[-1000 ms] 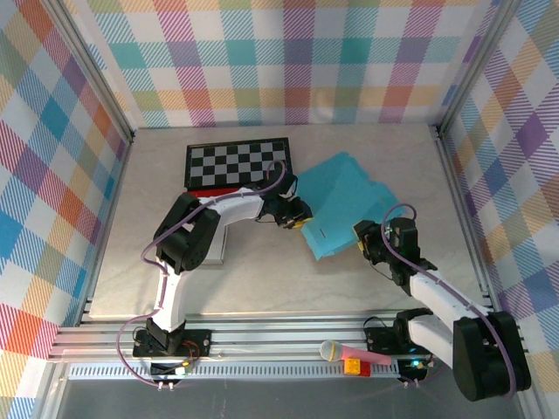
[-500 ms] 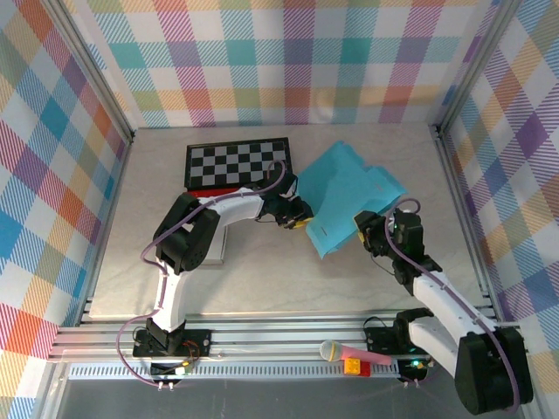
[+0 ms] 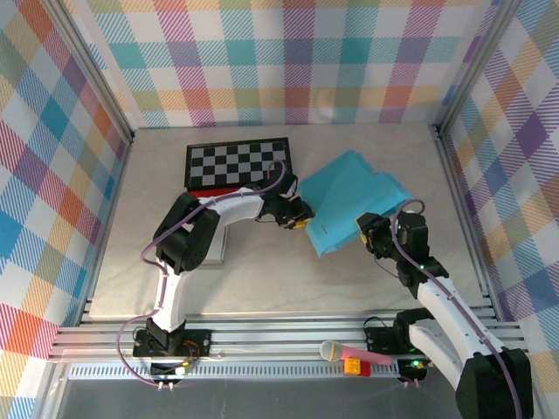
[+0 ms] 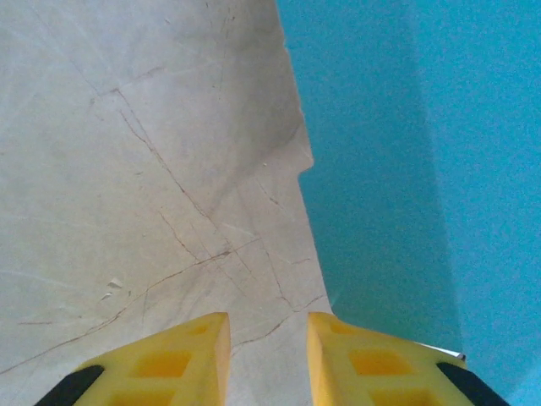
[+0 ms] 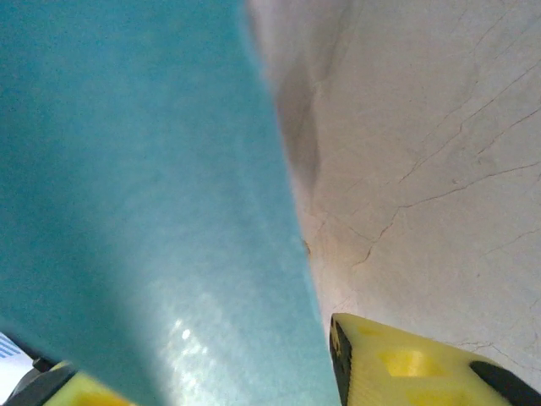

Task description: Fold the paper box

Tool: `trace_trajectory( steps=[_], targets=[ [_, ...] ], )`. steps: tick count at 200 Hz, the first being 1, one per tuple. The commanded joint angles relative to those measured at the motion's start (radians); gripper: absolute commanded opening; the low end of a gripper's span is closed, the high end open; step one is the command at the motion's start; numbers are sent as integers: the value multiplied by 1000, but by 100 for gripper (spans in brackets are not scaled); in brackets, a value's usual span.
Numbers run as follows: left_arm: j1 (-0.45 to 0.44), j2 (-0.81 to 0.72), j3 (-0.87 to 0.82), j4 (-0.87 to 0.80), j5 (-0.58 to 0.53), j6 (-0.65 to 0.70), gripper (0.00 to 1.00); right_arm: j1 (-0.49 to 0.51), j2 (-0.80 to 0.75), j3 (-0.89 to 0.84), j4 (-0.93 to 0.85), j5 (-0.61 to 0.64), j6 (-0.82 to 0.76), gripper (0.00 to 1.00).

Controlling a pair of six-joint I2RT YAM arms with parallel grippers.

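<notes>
your right gripper (image 3: 362,231) is where the change is. over the last second it has risen, with hardly any sideways shift, with the arm straightening behind it. in the right wrist view its yellow fingers (image 5: 406,364) stand either side of a raised sheet of teal. i cannot tell whether they are pinching that sheet or only straddling it, because no contact shows at either pad. your left gripper (image 3: 298,222) has not moved. its jaws stand slightly apart with bare table in the gap, gripping nothing, and one finger (image 4: 372,364) sits right at the paper's left edge, apparently pinning it. moving outward, the paper box (image 3: 354,196) lies right of centre on the table (image 3: 262,279), between the two grippers. a second ago it lay flatter with its right corner tucked in. now its right side has come up and spread toward the right wall, while the near corner beside your right gripper has barely shifted. i read that as a flap being raised against the left-hand anchor, so the fold is started but not creased. nothing yet stands as a wall by itself, and most of the task is left. the checkerboard (image 3: 236,161) stays just beside the paper's far left corner, so watch that the sheet does not slide onto it.
</notes>
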Motion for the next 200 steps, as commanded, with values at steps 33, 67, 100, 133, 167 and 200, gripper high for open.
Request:
trace_trajectory(
  steps=[33, 67, 100, 133, 167, 200],
  targets=[
    [4, -5, 23, -33, 21, 17, 29, -4, -26, 65, -76, -18, -34, 39],
    [5, -1, 31, -33, 21, 17, 29, -3, -54, 83, -138, -16, -39, 38],
    [5, 4, 38, -34, 22, 19, 29, -3, -72, 92, -176, -13, -38, 37],
    [5, 4, 41, -67, 22, 21, 30, -3, -84, 111, -212, -8, -43, 37],
    [6, 6, 44, -72, 24, 25, 30, -5, -95, 132, -257, 1, -43, 36],
    [8, 9, 49, -78, 22, 29, 30, -3, -110, 158, -321, 8, -44, 35]
  ],
)
